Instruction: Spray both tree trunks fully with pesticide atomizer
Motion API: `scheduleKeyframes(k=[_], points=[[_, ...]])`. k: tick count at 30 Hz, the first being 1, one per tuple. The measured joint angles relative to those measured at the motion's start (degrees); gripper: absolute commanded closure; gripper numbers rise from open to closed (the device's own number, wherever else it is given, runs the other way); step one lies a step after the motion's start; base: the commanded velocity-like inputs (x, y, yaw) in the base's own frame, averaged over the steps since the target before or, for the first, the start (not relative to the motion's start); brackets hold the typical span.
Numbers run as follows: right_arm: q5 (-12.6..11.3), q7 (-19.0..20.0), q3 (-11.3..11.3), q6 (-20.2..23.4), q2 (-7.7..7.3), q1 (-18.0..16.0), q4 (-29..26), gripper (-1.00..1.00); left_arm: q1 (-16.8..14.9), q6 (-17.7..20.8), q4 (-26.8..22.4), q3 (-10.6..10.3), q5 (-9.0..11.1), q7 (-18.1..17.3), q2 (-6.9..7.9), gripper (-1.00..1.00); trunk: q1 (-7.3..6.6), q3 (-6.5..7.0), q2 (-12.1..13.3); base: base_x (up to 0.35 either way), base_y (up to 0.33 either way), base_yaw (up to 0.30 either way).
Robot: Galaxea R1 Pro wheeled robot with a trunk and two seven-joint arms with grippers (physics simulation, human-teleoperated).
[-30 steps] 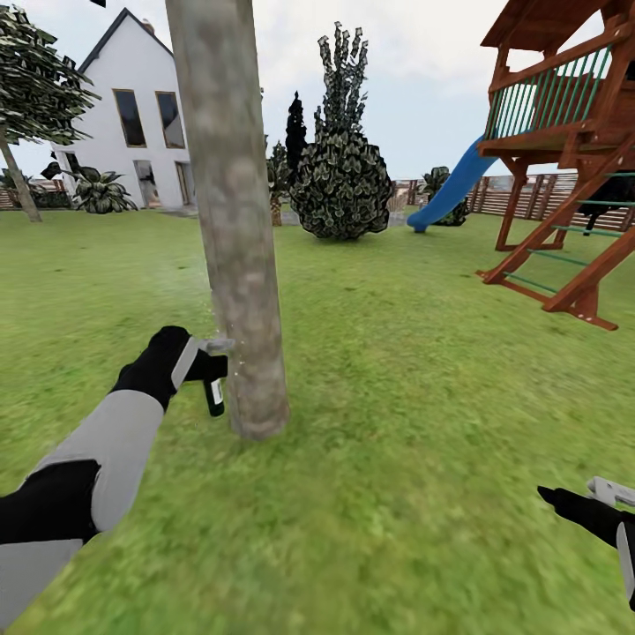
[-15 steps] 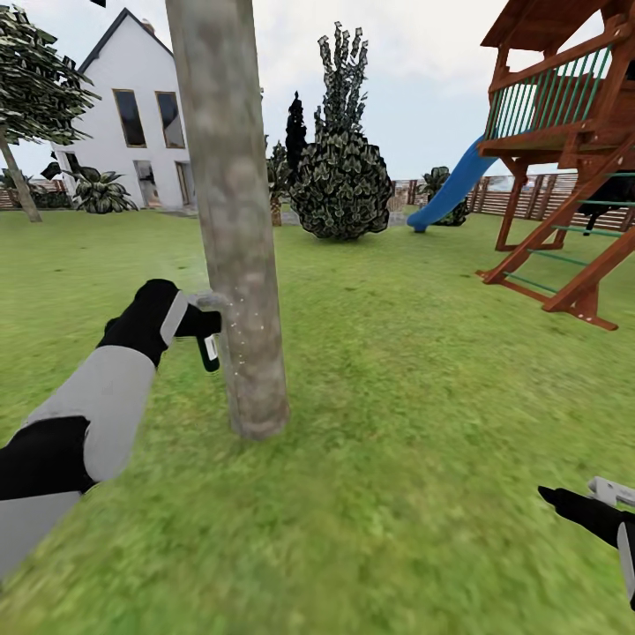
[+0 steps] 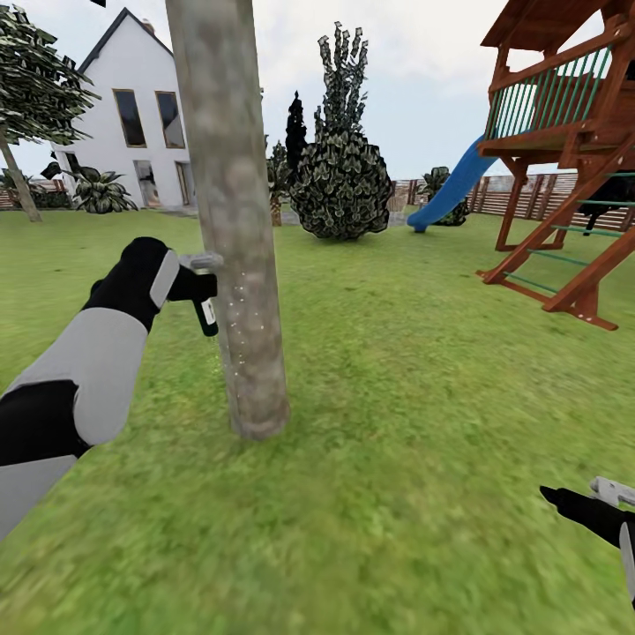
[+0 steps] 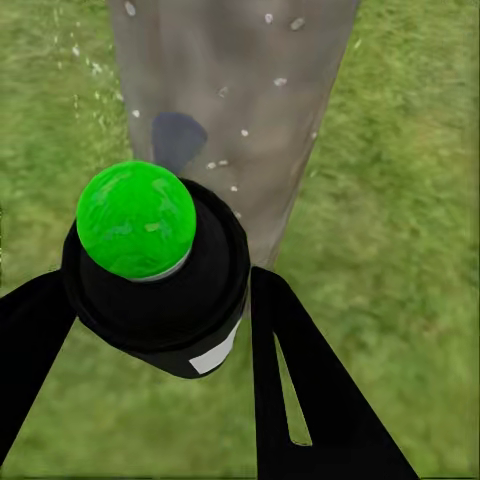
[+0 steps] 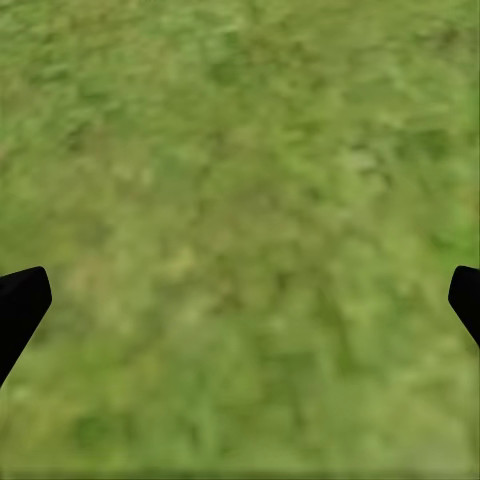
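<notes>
A thick grey-brown tree trunk (image 3: 231, 220) rises from the grass (image 3: 397, 397) in the head view. My left gripper (image 3: 205, 284) is shut on the pesticide atomizer (image 3: 206, 316), a small black sprayer held close against the trunk's left side, about mid-height. In the left wrist view the atomizer (image 4: 165, 290) shows a green round top between the black fingers (image 4: 300, 390), facing the trunk (image 4: 235, 100). White specks of pesticide (image 3: 236, 322) dot the bark beside it. My right gripper (image 3: 617, 498) hangs low at the right over bare grass, its fingertips (image 5: 22, 305) wide apart.
A wooden play tower (image 3: 564, 159) with a blue slide (image 3: 454, 190) stands at the right. A round dark bush (image 3: 342, 181) and a white house (image 3: 132, 115) lie behind the trunk. A brown slat fence (image 3: 520, 196) closes the far side. Open lawn surrounds the tree.
My left arm has risen along the trunk with the atomizer, from near the base to mid-height. More white specks show on the bark. The right arm has not moved.
</notes>
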Motion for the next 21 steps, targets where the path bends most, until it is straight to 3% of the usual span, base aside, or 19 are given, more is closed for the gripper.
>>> scheduleKeyframes(k=[9,15,17,21], points=[[0.00,0.00,0.00,0.00,0.00,0.00,-0.04,-1.00,-0.02,-0.15,8.35,-0.37,-0.03,-0.04,-0.04,1.00,0.01,-0.01,0.01,0.000,0.000,0.000],[0.00,0.00,0.00,0.00,0.00,0.00,-0.04,-1.00,0.21,-0.43,13.41,-0.58,-2.25,-0.07,2.39,1.00,0.00,0.00,0.00,0.000,0.000,0.000],[0.00,0.00,0.00,0.00,0.00,0.00,-0.04,-1.00,0.34,-0.50,13.97,-0.52,-2.21,-0.12,3.38,1.00,0.00,0.00,0.00,0.000,0.000,0.000],[0.00,0.01,0.00,0.00,0.03,0.00,-0.02,-1.00,0.53,-1.52,21.29,-0.39,-1.94,-0.23,4.29,1.00,0.00,-0.01,0.00,0.000,0.000,0.000]])
